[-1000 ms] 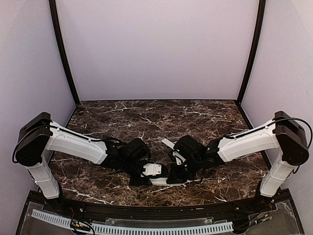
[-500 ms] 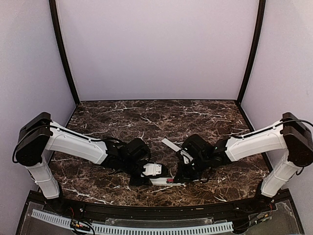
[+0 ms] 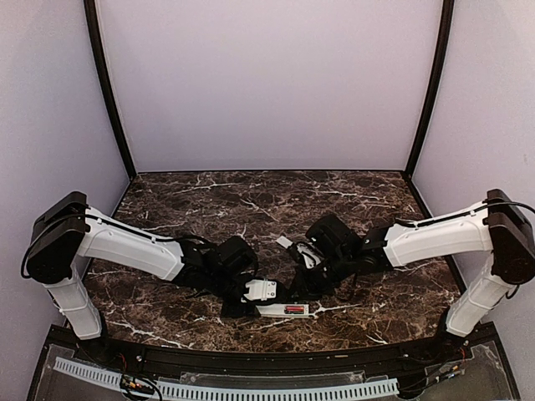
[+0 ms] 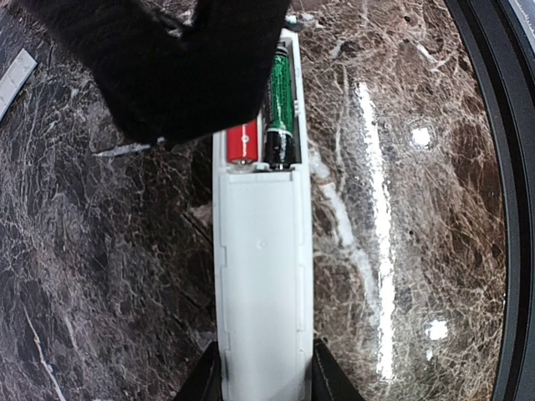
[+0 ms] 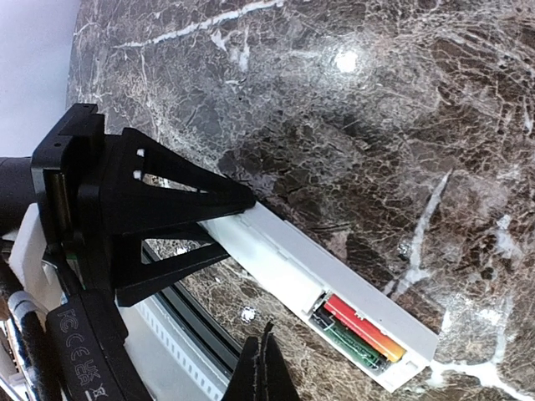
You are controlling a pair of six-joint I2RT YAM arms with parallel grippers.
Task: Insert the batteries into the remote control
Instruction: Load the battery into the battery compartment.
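The white remote control (image 4: 261, 284) lies flat near the table's front edge, its battery slot open. The red battery (image 4: 242, 142) and the dark green battery (image 4: 280, 109) lie side by side in the slot; both also show in the right wrist view, red (image 5: 364, 326) and green (image 5: 347, 342). My left gripper (image 4: 263, 386) is shut on the remote's closed end; it also shows in the top view (image 3: 251, 306). My right gripper (image 5: 264, 372) is shut and empty, hovering above and beside the remote (image 3: 284, 310), apart from it.
The thin flat white cover plate (image 3: 284, 242) lies on the marble behind the remote, partly hidden by the right wrist. The black front rail (image 5: 201, 334) of the table runs just beside the remote.
My right gripper has lifted and drawn back from the remote's slot end toward the rear right. The batteries now show uncovered in the slot. The left arm has not moved.
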